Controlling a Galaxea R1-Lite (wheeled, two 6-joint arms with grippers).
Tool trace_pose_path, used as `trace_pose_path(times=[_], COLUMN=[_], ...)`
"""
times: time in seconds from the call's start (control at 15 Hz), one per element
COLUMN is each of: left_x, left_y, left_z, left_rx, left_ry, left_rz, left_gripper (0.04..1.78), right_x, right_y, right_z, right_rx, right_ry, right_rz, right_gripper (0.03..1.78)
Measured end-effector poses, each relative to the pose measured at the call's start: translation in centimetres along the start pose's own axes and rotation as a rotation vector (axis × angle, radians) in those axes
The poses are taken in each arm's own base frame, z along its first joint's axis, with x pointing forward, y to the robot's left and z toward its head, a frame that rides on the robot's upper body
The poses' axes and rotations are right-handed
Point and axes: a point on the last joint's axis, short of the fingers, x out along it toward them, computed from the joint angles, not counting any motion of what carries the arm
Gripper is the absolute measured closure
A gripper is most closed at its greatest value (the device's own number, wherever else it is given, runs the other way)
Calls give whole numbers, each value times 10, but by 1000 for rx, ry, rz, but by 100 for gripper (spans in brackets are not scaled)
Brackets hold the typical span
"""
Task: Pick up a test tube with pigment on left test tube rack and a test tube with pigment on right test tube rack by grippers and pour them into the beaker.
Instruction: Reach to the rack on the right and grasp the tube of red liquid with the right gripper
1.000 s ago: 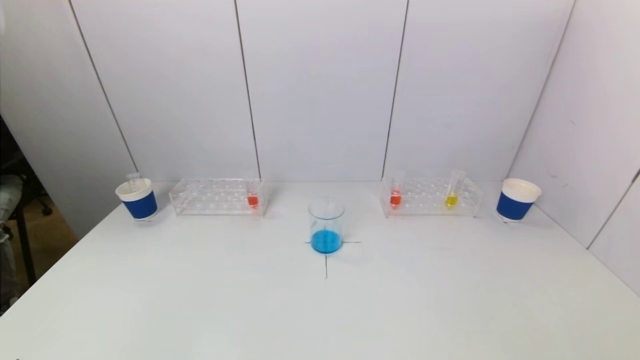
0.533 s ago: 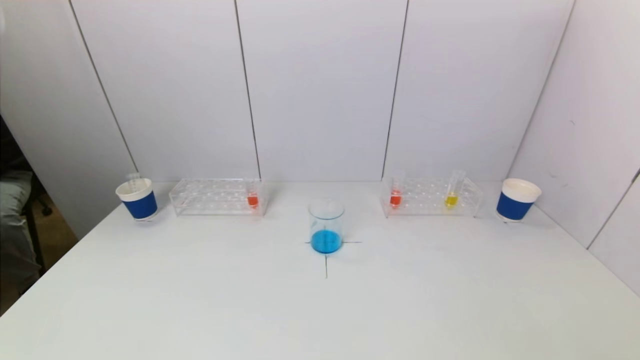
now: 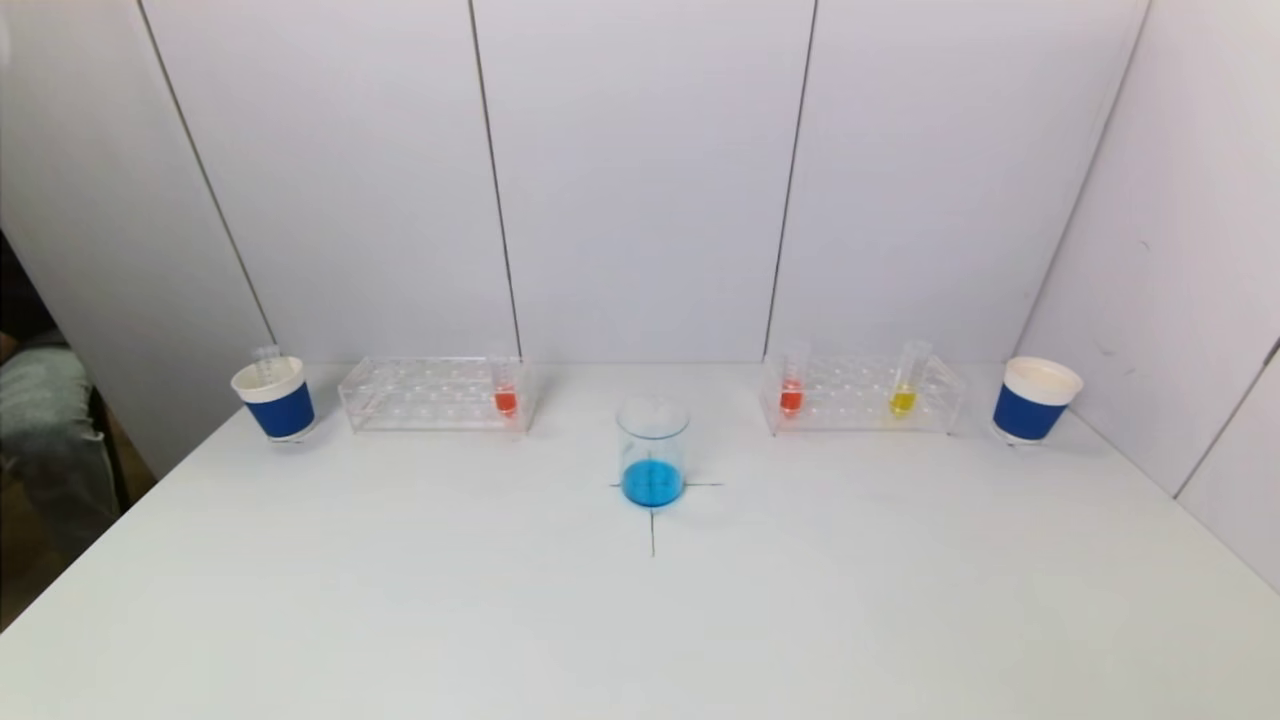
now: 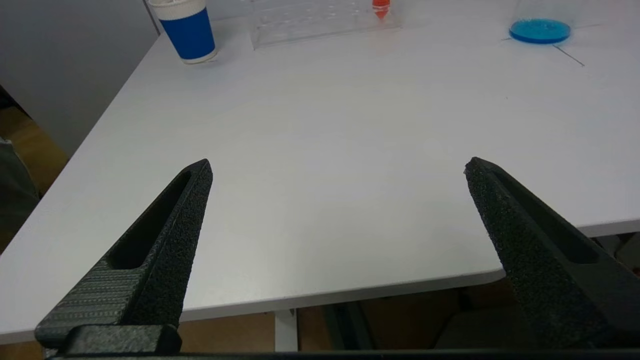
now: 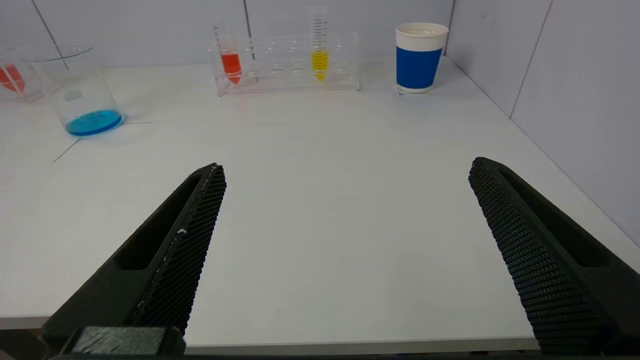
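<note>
A glass beaker (image 3: 652,450) with blue liquid stands at the table's middle on a black cross mark. The clear left test tube rack (image 3: 432,394) holds one tube of red pigment (image 3: 505,392) at its right end. In the right test tube rack (image 3: 862,394) stand a red tube (image 3: 791,388) and a yellow tube (image 3: 905,385). Neither arm shows in the head view. My left gripper (image 4: 338,167) hangs open over the table's near left edge, with nothing between its fingers. Over the near right edge my right gripper (image 5: 346,167) is open and empty too.
A blue-and-white paper cup (image 3: 275,400) with an empty tube in it stands left of the left rack. A second paper cup (image 3: 1035,399) stands right of the right rack. White wall panels close the back and right side. A person's clothing (image 3: 45,420) shows beyond the table's left edge.
The tubes, racks, beaker and cups have not moved. The clothed figure beyond the table's left edge has shifted, and my left gripper has come down.
</note>
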Motion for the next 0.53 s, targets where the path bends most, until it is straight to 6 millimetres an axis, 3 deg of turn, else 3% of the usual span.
trace_pose_path(times=[0.53], left_x=[4], left_y=[1], left_z=[-3], left_rx=[-20], left_ry=[-54], left_rz=[29], left_gripper=[6], right_x=[0], right_y=[0], right_z=[0], right_rx=[0], right_ry=[0], right_rz=[0], right_gripper=[4])
